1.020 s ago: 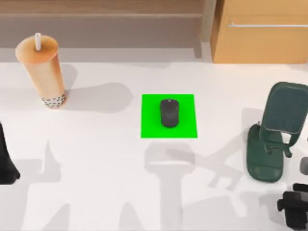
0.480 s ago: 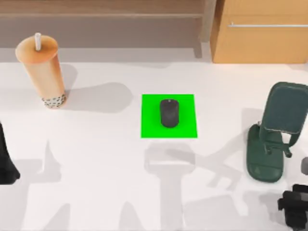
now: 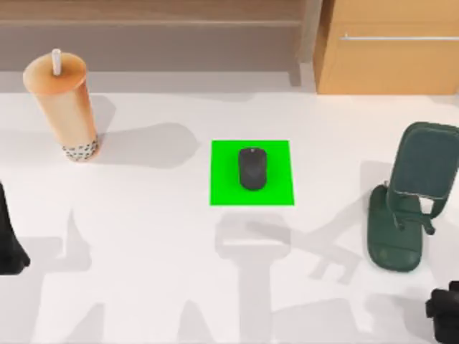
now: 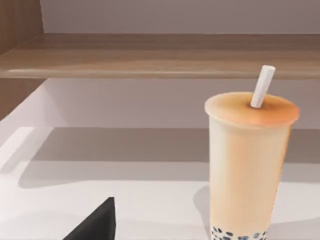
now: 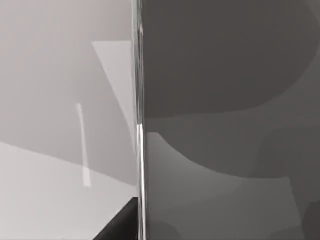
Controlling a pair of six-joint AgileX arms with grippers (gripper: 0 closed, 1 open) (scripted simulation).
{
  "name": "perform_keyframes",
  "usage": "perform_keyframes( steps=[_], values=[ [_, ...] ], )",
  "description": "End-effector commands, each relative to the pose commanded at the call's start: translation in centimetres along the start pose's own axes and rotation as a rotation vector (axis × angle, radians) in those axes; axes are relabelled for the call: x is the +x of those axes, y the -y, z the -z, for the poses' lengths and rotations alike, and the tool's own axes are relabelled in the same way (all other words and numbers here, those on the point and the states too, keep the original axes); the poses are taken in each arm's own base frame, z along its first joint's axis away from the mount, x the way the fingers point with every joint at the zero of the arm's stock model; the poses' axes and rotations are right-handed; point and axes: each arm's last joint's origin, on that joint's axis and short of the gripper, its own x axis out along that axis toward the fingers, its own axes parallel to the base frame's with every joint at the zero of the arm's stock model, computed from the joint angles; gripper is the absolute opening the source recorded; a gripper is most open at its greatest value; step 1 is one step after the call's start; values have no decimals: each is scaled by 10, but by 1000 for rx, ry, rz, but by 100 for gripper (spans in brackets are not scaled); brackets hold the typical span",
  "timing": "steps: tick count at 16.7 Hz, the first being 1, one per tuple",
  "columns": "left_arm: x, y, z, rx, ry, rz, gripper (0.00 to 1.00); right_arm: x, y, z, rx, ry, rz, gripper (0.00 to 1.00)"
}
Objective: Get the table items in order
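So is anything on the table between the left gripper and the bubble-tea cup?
Nothing visible: bare table lies between the left gripper at the left edge and the bubble-tea cup standing upright behind it.

Your right gripper (image 3: 446, 321) sits at the table's (image 3: 158, 272) near right corner, the phone stand (image 3: 405, 208) just beyond it, the mouse (image 3: 252, 168) on the mat (image 3: 276, 190) farther left, the cup (image 3: 64, 104) far left.

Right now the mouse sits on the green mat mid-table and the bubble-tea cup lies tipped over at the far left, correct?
Not quite: the bubble-tea cup stands upright, as the top and left wrist views show. The mouse does sit on the green mat.
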Motion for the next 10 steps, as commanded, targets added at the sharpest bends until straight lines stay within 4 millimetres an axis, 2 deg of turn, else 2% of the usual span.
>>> perform_keyframes(
  steps=[4, 10],
  values=[
    [0, 0, 0, 0, 0, 0, 100, -21, -9, -6, -54, 77, -22, 0],
    [0, 0, 0, 0, 0, 0, 100, -24, -9, -6, -47, 93, -20, 0]
  ],
)
